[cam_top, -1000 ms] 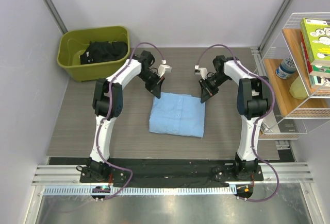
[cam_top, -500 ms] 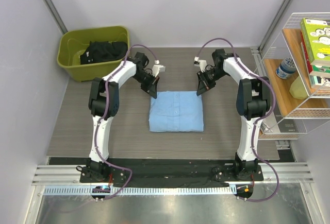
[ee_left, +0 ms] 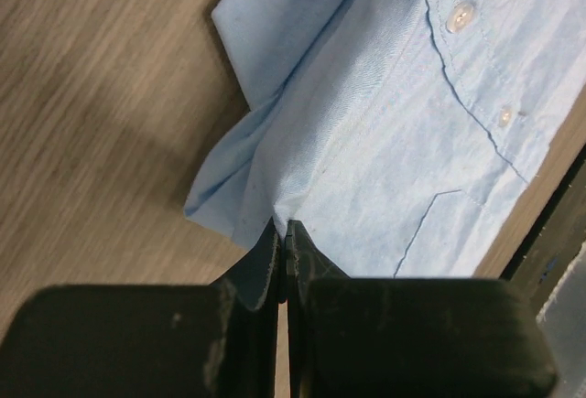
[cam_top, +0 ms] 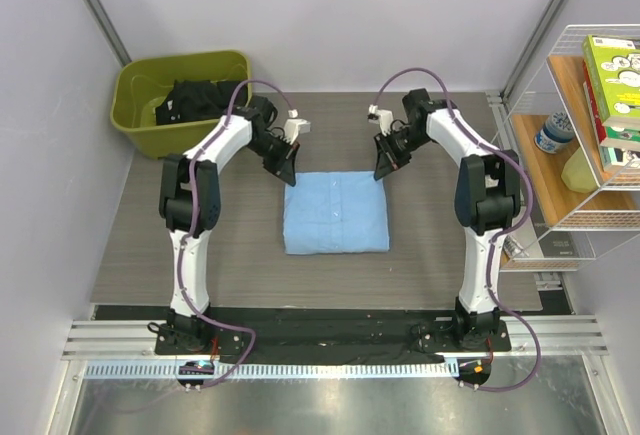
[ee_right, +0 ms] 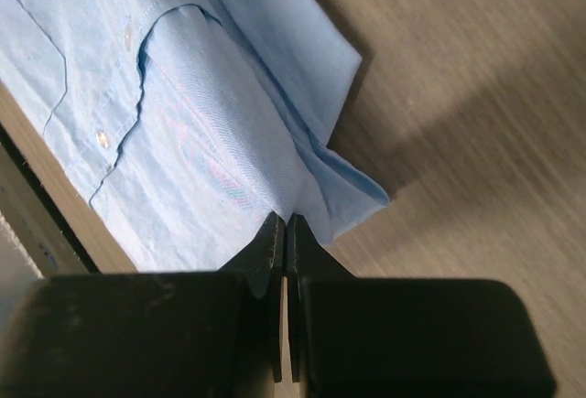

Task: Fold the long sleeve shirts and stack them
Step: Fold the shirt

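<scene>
Working out from the near edge of the bench [cam_top: 150, 245], I see the light blue shirt [cam_top: 335, 217] lying mid-bench as a folded, nearly square bundle. Its button line runs near to far. The whole bundle sits on the near side of both grips. The left pincer [cam_top: 289, 172] is at its far-left corner and the right pincer [cam_top: 381, 169] at its far-right corner, so each arm is equally close to its own corner. I judge any pull or lift must go evenly or the fold will skew.

The overhead view gives me that symmetry but hides the fingers. The wrist views show each pair pressed together on a thin pinch of cloth at the layered edge, well away from the buttons.

Beyond, a green bin [cam_top: 135, 75] of dark clothes stands at the far-left corner.
</scene>
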